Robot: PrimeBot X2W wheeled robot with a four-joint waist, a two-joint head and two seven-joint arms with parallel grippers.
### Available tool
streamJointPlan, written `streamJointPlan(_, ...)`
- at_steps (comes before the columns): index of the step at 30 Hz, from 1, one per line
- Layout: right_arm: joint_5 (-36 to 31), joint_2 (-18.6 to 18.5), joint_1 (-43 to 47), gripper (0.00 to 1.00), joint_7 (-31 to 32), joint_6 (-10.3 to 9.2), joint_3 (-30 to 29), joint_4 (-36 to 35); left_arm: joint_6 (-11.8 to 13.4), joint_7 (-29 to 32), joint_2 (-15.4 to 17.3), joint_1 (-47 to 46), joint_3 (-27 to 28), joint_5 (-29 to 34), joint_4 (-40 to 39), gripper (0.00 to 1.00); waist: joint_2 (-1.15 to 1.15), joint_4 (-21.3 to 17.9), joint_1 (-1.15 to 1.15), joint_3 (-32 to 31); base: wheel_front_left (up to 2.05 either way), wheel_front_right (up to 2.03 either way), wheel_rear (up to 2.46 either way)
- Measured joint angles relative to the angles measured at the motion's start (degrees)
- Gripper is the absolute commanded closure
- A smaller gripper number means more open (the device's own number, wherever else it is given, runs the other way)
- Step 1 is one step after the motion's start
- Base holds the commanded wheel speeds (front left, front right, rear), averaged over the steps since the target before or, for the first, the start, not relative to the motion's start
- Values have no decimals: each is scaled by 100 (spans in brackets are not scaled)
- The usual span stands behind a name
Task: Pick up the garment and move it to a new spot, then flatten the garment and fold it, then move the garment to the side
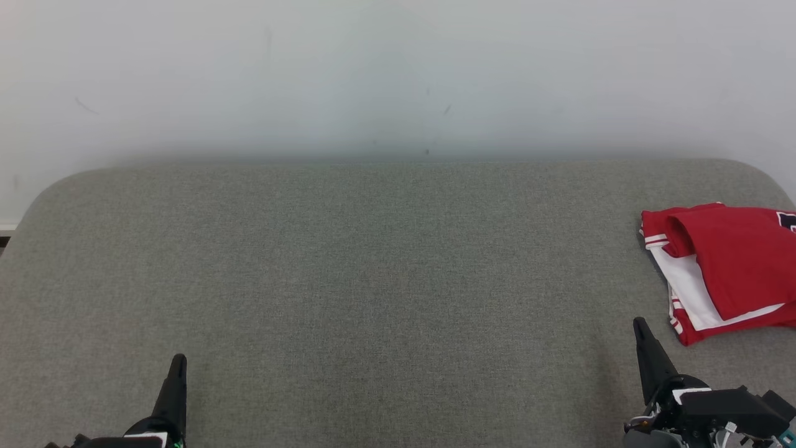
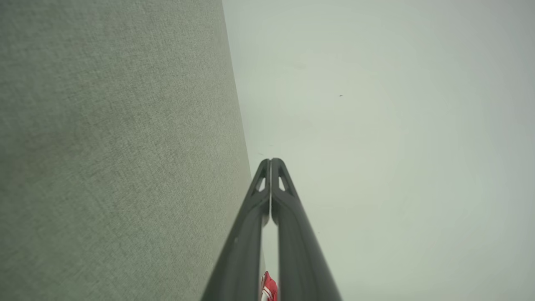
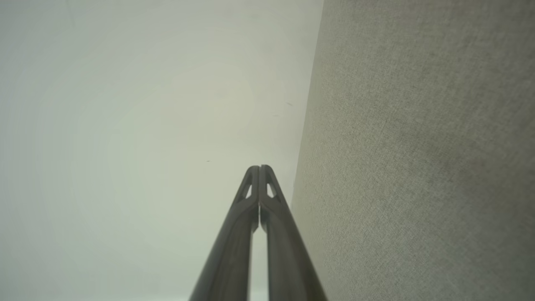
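Note:
The garment [image 1: 727,267] is red with white panels and trim and lies folded at the right edge of the grey table [image 1: 373,280], partly cut off by the frame. A sliver of the garment [image 2: 269,288] shows between the fingers in the left wrist view. My right gripper [image 1: 639,328] is shut and empty at the lower right, just in front of and left of the garment, not touching it. At the lower left my left gripper [image 1: 179,364] is shut and empty, far from the garment. Both wrist views show each gripper's [image 2: 271,161] [image 3: 259,167] fingertips pressed together.
The grey fabric-covered table has rounded far corners and ends at a pale wall [image 1: 398,74]. A wide stretch of bare fabric lies between the two grippers and runs back to the wall.

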Motion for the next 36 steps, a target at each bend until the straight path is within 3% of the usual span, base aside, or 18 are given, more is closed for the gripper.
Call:
streamJointPlan(10, 366, 0, -18, 100, 53, 0, -24, -7, -24, 75, 2, -35, 5, -335, -14, 100, 0, 15, 0, 6, 0, 0, 0)
streamJointPlan(36, 369, -1, -29, 100, 53, 0, -25, -8, -25, 75, 3, -47, 7, -336, -16, 100, 0, 15, -1, 6, 0, 0, 0)
